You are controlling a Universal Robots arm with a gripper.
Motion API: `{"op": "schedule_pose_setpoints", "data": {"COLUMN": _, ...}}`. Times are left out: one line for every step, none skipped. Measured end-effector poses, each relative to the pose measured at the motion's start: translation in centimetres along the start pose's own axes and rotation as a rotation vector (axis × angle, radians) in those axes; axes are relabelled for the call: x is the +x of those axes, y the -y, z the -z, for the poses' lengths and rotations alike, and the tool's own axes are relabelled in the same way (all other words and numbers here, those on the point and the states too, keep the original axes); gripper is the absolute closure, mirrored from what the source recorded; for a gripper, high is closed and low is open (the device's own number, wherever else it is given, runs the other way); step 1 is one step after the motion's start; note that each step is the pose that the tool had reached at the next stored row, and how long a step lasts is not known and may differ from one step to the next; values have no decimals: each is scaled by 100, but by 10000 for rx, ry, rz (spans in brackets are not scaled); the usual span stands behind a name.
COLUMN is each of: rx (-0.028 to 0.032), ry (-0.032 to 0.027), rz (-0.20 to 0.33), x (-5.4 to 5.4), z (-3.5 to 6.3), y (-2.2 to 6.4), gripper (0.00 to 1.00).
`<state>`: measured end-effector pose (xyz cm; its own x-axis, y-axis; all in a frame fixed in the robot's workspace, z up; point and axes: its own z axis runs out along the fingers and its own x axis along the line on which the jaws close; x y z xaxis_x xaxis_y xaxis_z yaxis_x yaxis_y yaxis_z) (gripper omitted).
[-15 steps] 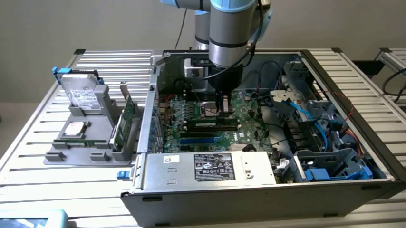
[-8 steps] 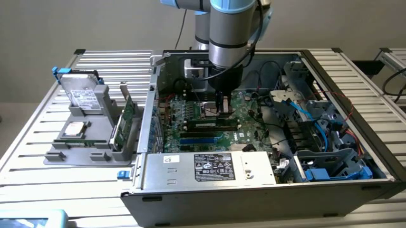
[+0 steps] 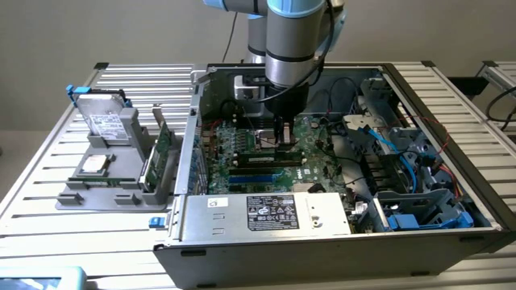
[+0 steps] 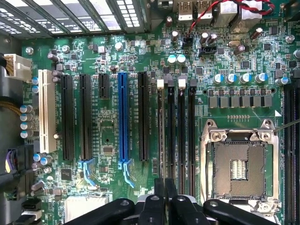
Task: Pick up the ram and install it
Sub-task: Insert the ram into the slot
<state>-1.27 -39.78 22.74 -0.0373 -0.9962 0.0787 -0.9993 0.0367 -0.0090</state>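
Note:
The ram (image 3: 270, 159) is a dark narrow strip with a pale label. It stands on edge in a memory slot of the green motherboard (image 3: 241, 142) inside the open computer case. My gripper (image 3: 282, 144) reaches straight down into the case, with its tips at the strip's top edge, toward the end on the exterior view's right. I cannot tell if they touch it. In the wrist view the black fingers (image 4: 159, 202) are pressed close together, and the gripper (image 4: 165, 197) sits over one end of the row of long black memory slots (image 4: 181, 136).
A grey rack (image 3: 105, 193) on the slatted table at the exterior view's left holds a hard drive (image 3: 105, 118), a processor (image 3: 95, 163) and upright green cards (image 3: 157, 151). The power supply (image 3: 266, 211), blue cables (image 3: 403, 160) and case walls stand well clear of the gripper. The bare CPU socket (image 4: 236, 164) lies beside the slots.

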Motion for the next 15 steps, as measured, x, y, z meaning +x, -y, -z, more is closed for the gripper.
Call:
{"op": "schedule_pose_setpoints", "data": {"rx": 0, "ry": -1, "rz": 0, "x": 0, "z": 2, "y": 0, "gripper": 87}}
{"op": "schedule_pose_setpoints", "data": {"rx": 0, "ry": 1, "rz": 0, "x": 1, "z": 11, "y": 1, "gripper": 80}}
{"op": "schedule_pose_setpoints", "data": {"rx": 0, "ry": 1, "rz": 1, "x": 2, "z": 25, "y": 5, "gripper": 80}}
{"op": "schedule_pose_setpoints", "data": {"rx": -1, "ry": -1, "rz": 0, "x": 4, "z": 43, "y": 13, "gripper": 80}}
{"op": "schedule_pose_setpoints", "data": {"rx": -1, "ry": -1, "rz": 0, "x": 5, "z": 57, "y": 22, "gripper": 80}}
{"op": "schedule_pose_setpoints", "data": {"rx": -2, "ry": -1, "rz": 0, "x": 6, "z": 67, "y": 32, "gripper": 80}}
{"op": "schedule_pose_setpoints", "data": {"rx": -6, "ry": -1, "rz": 1, "x": 6, "z": 74, "y": 44, "gripper": 80}}
{"op": "schedule_pose_setpoints", "data": {"rx": -10, "ry": -1, "rz": 1, "x": 7, "z": 81, "y": 54, "gripper": 80}}
{"op": "schedule_pose_setpoints", "data": {"rx": -22, "ry": -2, "rz": 2, "x": 7, "z": 87, "y": 65, "gripper": 80}}
{"op": "schedule_pose_setpoints", "data": {"rx": -39, "ry": -2, "rz": 4, "x": 7, "z": 92, "y": 78, "gripper": 80}}
{"op": "schedule_pose_setpoints", "data": {"rx": -59, "ry": -3, "rz": 5, "x": 8, "z": 100, "y": 90, "gripper": 80}}
{"op": "schedule_pose_setpoints", "data": {"rx": -86, "ry": -3, "rz": 7, "x": 10, "z": 107, "y": 104, "gripper": 80}}
{"op": "schedule_pose_setpoints", "data": {"rx": -117, "ry": -5, "rz": 10, "x": 13, "z": 115, "y": 118, "gripper": 80}}
{"op": "schedule_pose_setpoints", "data": {"rx": -149, "ry": -6, "rz": 12, "x": 15, "z": 124, "y": 133, "gripper": 80}}
{"op": "schedule_pose_setpoints", "data": {"rx": -179, "ry": -8, "rz": 14, "x": 16, "z": 131, "y": 146, "gripper": 80}}
